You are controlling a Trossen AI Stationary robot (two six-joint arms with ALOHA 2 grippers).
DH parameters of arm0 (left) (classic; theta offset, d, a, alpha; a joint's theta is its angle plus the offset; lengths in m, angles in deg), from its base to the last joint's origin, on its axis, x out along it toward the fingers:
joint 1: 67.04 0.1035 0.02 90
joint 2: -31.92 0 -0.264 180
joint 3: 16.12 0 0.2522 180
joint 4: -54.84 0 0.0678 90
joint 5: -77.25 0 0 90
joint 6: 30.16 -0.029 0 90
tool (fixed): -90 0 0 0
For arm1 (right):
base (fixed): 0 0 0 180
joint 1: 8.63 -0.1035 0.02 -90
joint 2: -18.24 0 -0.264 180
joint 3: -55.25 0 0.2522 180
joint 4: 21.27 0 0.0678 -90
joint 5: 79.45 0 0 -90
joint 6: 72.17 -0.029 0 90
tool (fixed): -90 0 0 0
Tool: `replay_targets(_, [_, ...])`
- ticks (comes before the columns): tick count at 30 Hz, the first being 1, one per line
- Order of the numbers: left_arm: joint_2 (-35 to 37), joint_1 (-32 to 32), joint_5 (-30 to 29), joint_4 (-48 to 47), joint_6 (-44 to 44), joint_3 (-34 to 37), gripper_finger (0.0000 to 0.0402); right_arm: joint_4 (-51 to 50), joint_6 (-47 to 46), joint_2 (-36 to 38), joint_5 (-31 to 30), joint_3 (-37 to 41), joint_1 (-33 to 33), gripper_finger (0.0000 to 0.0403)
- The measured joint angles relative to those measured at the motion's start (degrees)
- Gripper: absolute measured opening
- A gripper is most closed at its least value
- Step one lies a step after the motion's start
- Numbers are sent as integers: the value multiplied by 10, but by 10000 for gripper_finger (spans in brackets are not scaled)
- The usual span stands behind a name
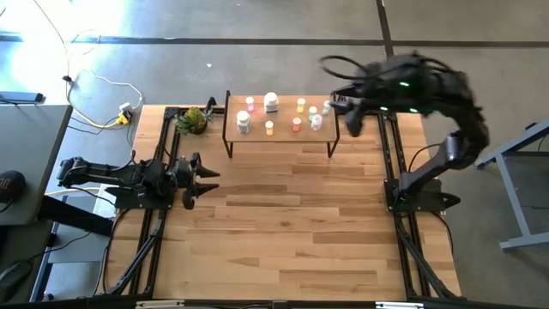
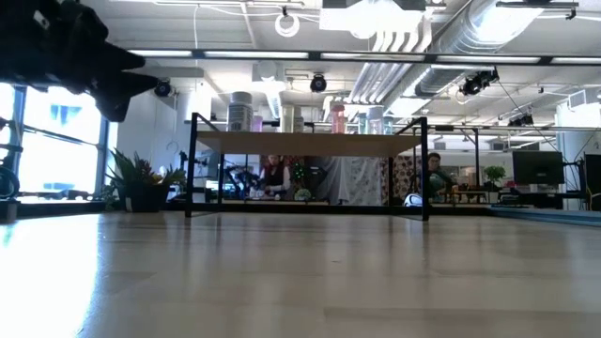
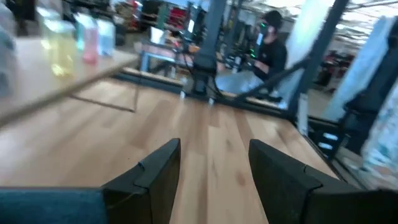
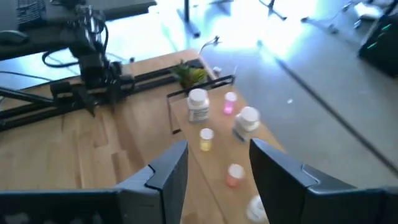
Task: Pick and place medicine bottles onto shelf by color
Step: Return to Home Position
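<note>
The shelf (image 1: pixel 283 137), a low light-wood board on thin black legs, stands at the table's far middle. Several small medicine bottles stand upright on their bases on it: a larger white one (image 1: pixel 271 103), another white one (image 1: pixel 244 123), pink (image 1: pixel 250 102), orange (image 1: pixel 297 124) and yellow (image 1: pixel 269 128). My right gripper (image 1: pixel 352 123) hangs open and empty in the air just right of the shelf's right end; its wrist view looks down on the bottles (image 4: pixel 198 104). My left gripper (image 1: pixel 206 182) is open and empty at the table's left side.
A green-yellow leafy plant (image 1: pixel 194 120) sits left of the shelf at the table's far edge. Black rails (image 1: pixel 154 223) run along the table's left and right sides. A person (image 3: pixel 270 46) sits in the room beyond the table. Bare planks (image 1: pixel 283 223) lie in front of the shelf.
</note>
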Motion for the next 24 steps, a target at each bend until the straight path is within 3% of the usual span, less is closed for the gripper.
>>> replay_targets(5, [6, 0, 34, -28, 24, 19, 181, -57, -16, 62, -113, 0, -56, 163])
replay_targets(12, [0, 0, 27, -37, 18, 19, 162, -145, -101, 121, -276, 14, -167, 163])
replay_targets(15, [-4, 0, 25, -36, 20, 19, 153, -138, -113, 167, -302, 84, -205, 163])
replay_targets(19, [-4, 0, 25, -35, 0, 19, 153, -132, -182, 246, -371, 235, -231, 163])
replay_targets(24, [-4, 0, 25, -35, -4, 19, 154, -36, -214, 348, -380, 437, -245, 163])
